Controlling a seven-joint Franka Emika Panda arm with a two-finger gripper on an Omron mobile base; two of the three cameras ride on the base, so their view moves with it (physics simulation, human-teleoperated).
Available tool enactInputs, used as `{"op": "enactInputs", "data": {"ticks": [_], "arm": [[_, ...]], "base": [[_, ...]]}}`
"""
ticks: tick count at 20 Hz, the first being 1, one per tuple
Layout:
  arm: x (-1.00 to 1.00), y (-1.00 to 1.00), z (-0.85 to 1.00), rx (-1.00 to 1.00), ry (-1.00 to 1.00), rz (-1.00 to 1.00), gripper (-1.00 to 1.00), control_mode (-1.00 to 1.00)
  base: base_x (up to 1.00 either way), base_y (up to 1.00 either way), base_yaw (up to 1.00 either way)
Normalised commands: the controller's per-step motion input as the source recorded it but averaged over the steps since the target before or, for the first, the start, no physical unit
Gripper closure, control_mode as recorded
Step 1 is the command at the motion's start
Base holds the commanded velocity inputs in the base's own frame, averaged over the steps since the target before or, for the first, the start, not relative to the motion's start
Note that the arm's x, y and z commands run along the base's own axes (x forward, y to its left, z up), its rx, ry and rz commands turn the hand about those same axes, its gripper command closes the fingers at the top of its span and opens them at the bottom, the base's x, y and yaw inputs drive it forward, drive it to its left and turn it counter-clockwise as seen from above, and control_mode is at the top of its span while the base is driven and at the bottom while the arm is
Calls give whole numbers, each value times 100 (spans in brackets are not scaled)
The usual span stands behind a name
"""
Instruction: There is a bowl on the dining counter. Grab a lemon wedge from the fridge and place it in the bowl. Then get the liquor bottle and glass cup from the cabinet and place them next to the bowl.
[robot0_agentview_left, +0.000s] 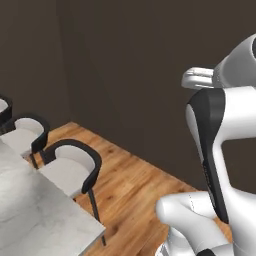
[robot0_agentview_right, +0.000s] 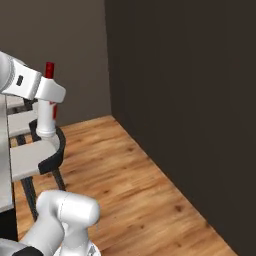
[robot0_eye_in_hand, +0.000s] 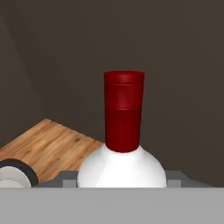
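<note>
My gripper (robot0_agentview_right: 48, 100) is shut on the liquor bottle (robot0_agentview_right: 49, 70), a white bottle with a red cap, held upright in the air above the stools. In the hand view the liquor bottle (robot0_eye_in_hand: 124, 127) stands close in front, its white shoulder low between the jaws and its red neck pointing up. The dining counter (robot0_agentview_left: 35, 215) is a grey-white marble slab at the lower left, and its edge (robot0_agentview_right: 4, 165) runs along the left side of the right base view. The bowl, lemon wedge, glass cup, fridge and cabinet are out of view.
Dark stools with pale seats (robot0_agentview_left: 70, 167) (robot0_agentview_left: 24, 134) line the counter's far side, and one stool (robot0_agentview_right: 42, 152) sits just below the bottle. Dark walls close in behind and to the right. Wooden floor (robot0_agentview_right: 130, 185) lies open between the stools and the wall.
</note>
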Motion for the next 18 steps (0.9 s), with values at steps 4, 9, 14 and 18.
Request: {"op": "enactInputs", "data": {"ticks": [4, 9, 14, 18], "arm": [[0, 0, 0, 0, 0, 0, 100, 100], [0, 0, 0, 0, 0, 0, 100, 100], [0, 0, 0, 0, 0, 0, 100, 100], [0, 0, 0, 0, 0, 0, 100, 100]], "base": [[100, -27, 52], [95, -42, 55], [74, -46, 58], [72, -39, 61]]}}
